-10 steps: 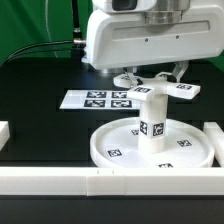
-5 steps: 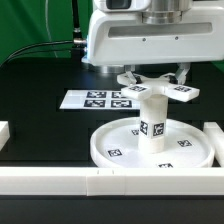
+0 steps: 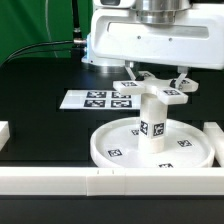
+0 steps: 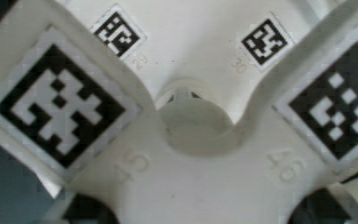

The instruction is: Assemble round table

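Round table (image 3: 152, 128) stood half-built: the large disc (image 3: 108, 150) lay flat as a base, and the short leg (image 3: 152, 118) rose upright from its centre, so that the next part could come on from above. The cross-shaped piece (image 3: 158, 92) sat level on the leg's top end. The gripper (image 3: 155, 80) hung straight over it, its fingers closed on the cross, as I judged, to seat it on the leg. In the exterior view the marker board (image 3: 95, 99) lay at ten o'clock from the disc, and the white rail (image 3: 60, 180) at six o'clock.
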